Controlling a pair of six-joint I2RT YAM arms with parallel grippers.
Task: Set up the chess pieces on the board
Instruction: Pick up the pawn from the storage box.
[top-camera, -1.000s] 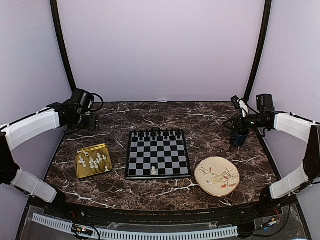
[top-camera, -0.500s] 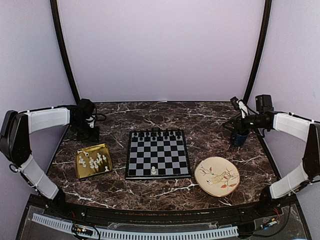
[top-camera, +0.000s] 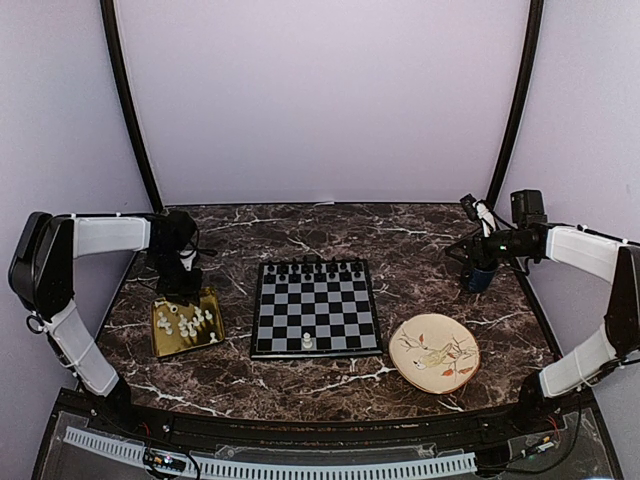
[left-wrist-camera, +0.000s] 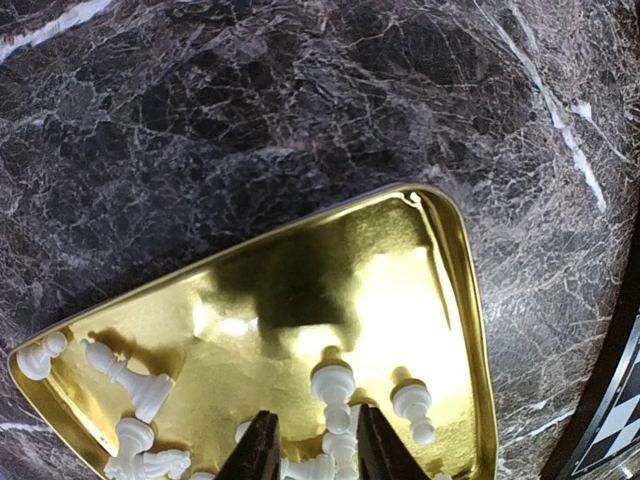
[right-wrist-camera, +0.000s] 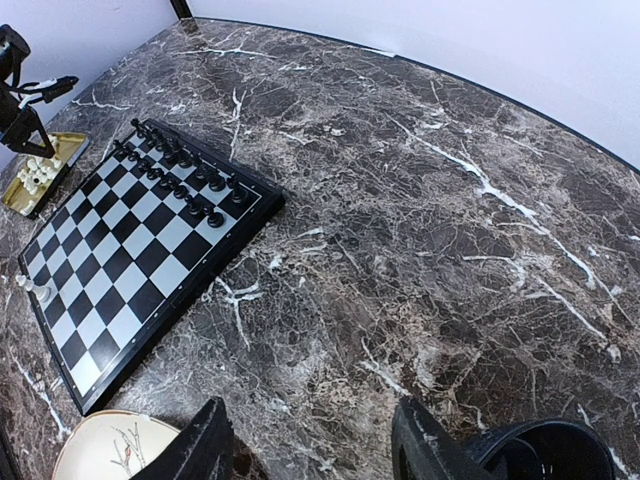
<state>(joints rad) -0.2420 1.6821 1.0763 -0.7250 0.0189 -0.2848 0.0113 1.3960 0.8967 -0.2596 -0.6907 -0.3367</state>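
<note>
As the left gripper (left-wrist-camera: 316, 432) hung over the tray (left-wrist-camera: 300, 280), jaws narrowly parted (nothing gripped), pieces (left-wrist-camera: 333, 382) lay just below.

Surface: dark veined marble table (top-camera: 420, 250) spanning near to far | Enclosure: pale lilac walls (top-camera: 320, 100) closing left, right, far | Frame: black curved poles (top-camera: 125, 100) rising at far corners | Light: falling evenly
</note>
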